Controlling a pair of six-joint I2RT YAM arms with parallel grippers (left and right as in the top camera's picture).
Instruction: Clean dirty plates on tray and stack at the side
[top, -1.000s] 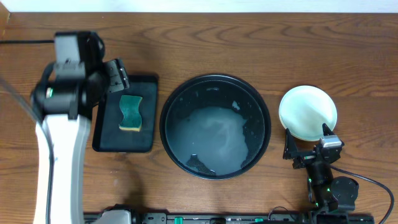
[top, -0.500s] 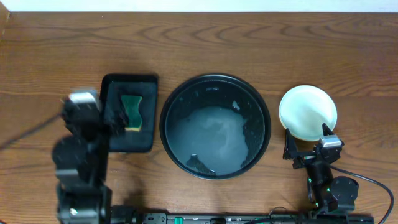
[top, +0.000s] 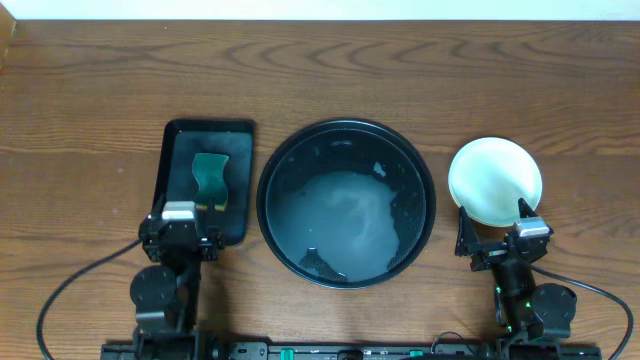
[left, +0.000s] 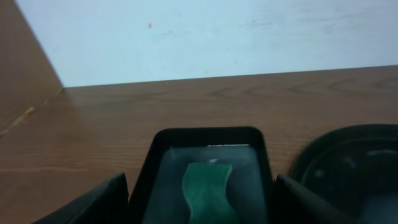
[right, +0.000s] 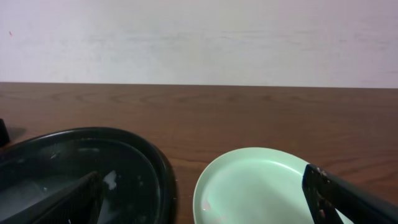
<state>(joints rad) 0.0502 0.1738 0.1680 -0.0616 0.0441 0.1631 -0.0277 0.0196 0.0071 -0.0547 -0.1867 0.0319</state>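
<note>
The round black tray (top: 345, 124) sits mid-table, holding only a watery film and a few specks. Right of it, on the bare wood, lies a pale mint plate (top: 495, 180); whether others lie under it I cannot tell. In the right wrist view the plate (right: 267, 183) lies just ahead, with the tray (right: 93, 162) to its left. My right gripper (top: 492, 228) is open at the plate's near edge and holds nothing. My left gripper (top: 180, 232) is open at the near end of the rectangular tray. The right wrist view frames the right gripper (right: 205, 208) wide apart.
A rectangular black tray (top: 235, 150) at the left holds a green sponge (top: 210, 180). The left wrist view shows the sponge (left: 208, 193) between the spread fingers (left: 93, 205). Bare wood tabletop (top: 100, 90) surrounds everything, and a white wall runs along the back.
My left arm has drawn back from above the rectangular tray down to the front edge. The sponge stays in that tray. The right arm has not moved.
</note>
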